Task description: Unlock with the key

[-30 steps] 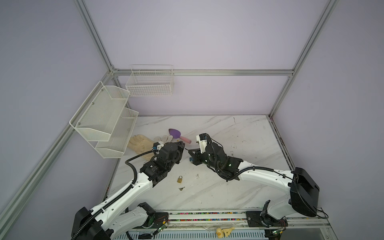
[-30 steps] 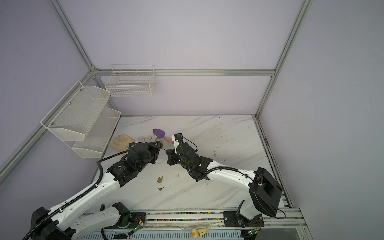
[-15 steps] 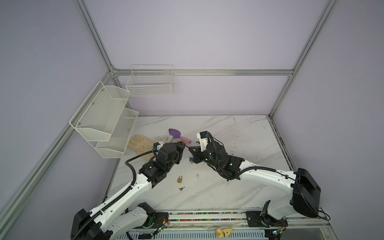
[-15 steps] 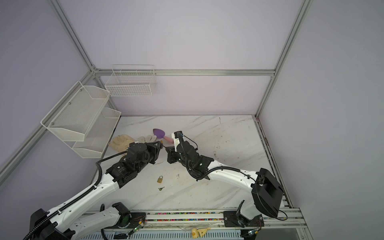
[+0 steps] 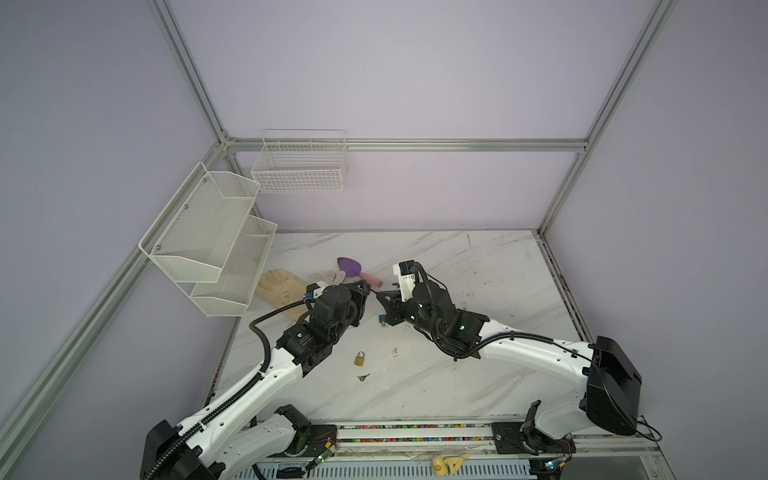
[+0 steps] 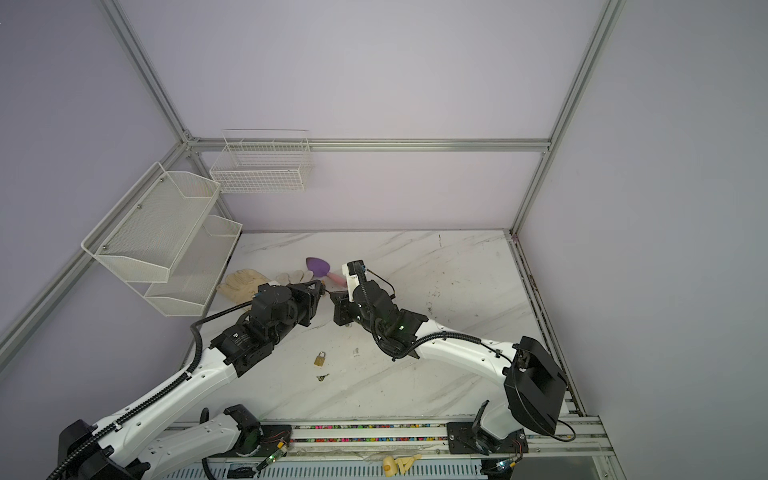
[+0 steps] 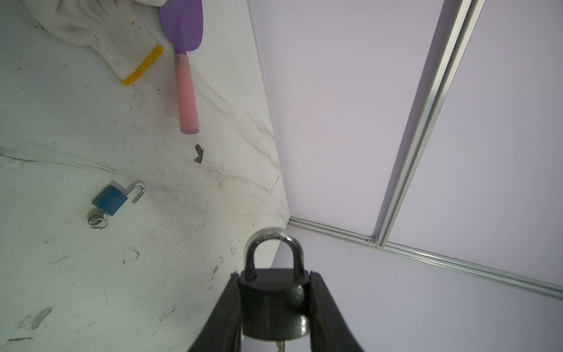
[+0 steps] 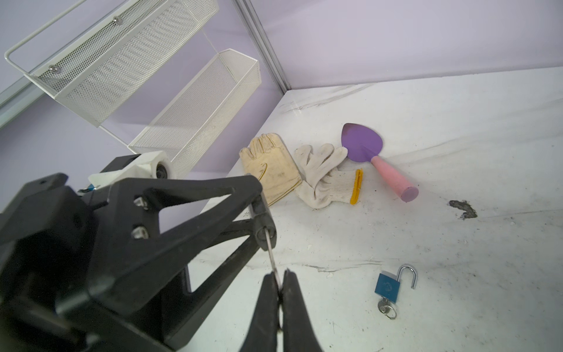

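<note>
My left gripper (image 7: 274, 275) is shut on a black padlock (image 7: 271, 304), held by its body, and its steel shackle (image 7: 274, 243) is closed. My right gripper (image 8: 278, 274) is shut on a thin silver key (image 8: 271, 253). The key's blade runs into the keyhole in the padlock's bottom (image 8: 263, 232). In both top views the left gripper (image 5: 365, 291) and the right gripper (image 5: 380, 297) meet tip to tip above the middle of the marble table (image 5: 478, 374); the lock and key are too small to make out there.
An open blue padlock (image 8: 387, 286) with a key in it lies under the right arm. A brass padlock (image 5: 360, 358) and a loose key (image 5: 363, 377) lie nearer the front. Two gloves (image 5: 282, 282) and a purple trowel (image 5: 351, 268) lie behind. Mesh shelves (image 5: 216, 241) hang at the left.
Both grippers, still joined at lock and key, have risen slightly. Grips are unchanged.
</note>
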Robot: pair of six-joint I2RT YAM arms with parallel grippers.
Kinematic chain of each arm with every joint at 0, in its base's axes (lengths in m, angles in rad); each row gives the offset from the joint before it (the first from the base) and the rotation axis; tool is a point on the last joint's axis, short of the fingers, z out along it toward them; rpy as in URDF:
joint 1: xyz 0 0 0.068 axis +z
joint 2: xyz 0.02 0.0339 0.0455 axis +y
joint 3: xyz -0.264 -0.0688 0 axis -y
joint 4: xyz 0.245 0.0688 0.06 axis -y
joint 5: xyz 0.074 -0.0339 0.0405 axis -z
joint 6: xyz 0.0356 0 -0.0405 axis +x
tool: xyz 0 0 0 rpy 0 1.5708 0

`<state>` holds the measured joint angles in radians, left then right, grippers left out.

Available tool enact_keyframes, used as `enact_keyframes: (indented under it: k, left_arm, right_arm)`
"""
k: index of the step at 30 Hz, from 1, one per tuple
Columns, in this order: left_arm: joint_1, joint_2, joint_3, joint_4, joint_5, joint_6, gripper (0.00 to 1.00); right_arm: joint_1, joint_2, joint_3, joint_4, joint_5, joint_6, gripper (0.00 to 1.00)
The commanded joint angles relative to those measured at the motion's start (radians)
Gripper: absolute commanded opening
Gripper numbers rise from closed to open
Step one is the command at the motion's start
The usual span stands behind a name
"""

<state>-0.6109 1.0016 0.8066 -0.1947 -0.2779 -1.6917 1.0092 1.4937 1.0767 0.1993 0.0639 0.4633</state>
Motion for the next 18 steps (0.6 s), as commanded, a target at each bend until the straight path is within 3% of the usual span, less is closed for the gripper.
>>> enact_keyframes:
  k: [1, 18]
  left_arm:
    - [0.006, -0.017, -0.035, 0.064, 0.012, 0.003, 0.00]
    - [0.008, 0.003, -0.023, 0.116, 0.087, 0.019, 0.00]
  right_arm:
    - [0.000, 0.001, 0.011, 0.028, -0.012, -0.011, 0.00]
    - [0.000, 0.013, 0.034, 0.056, -0.019, -0.065, 0.00]
